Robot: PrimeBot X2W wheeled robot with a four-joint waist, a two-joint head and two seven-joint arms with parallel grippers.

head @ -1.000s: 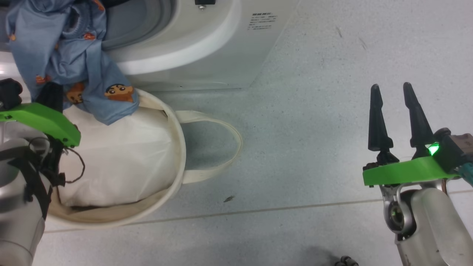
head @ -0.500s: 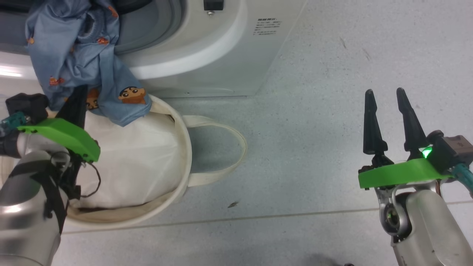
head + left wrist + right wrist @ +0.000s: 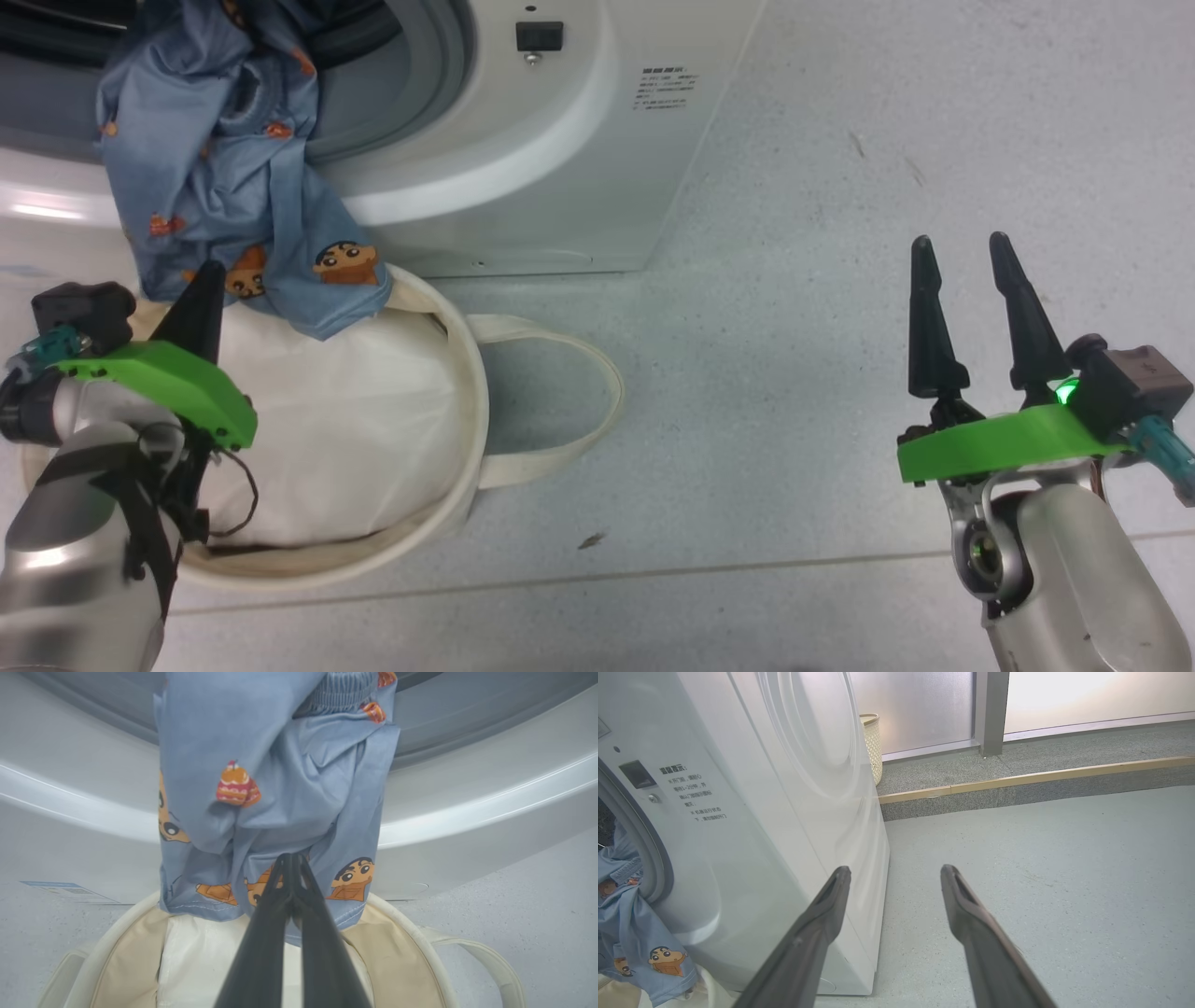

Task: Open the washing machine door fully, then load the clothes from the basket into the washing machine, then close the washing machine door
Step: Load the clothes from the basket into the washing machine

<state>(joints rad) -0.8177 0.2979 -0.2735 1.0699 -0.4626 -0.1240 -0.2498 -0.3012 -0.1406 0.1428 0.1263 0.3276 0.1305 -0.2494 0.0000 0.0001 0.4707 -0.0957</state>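
**Blue clothes [image 3: 233, 177] are hanging out of the washing machine [image 3: 560, 140] mouth**

The clothes, light blue with orange cartoon prints, are draping over the lower lip of the round opening. Their upper part is lying inside the grey rubber seal [image 3: 439, 75], and their lower hem is dangling down the white front and touching the far rim of the basket [image 3: 467, 373]. The cream basket is standing on the floor [image 3: 794, 233] just in front of the machine. White padding [image 3: 355, 420] is lying inside it, and 1 loop handle [image 3: 597, 373] is lying flat on the floor toward the robot's right.

The left pincer [image 3: 207, 273] is hovering over the basket with its 2 dark fingers pressed together, closed. In the left wrist view its tip is sitting right at the hanging hem, between 2 cartoon prints. Whether any cloth is being pinched between the fingers cannot be told.

The right pincer [image 3: 962, 245] is hanging well apart from the basket, over bare floor off the machine's right-hand corner. Its 2 fingers are standing apart, open, with nothing between them. In the right wrist view a pale woven bin [image 3: 873, 742] is standing behind the machine, against a frosted panel.
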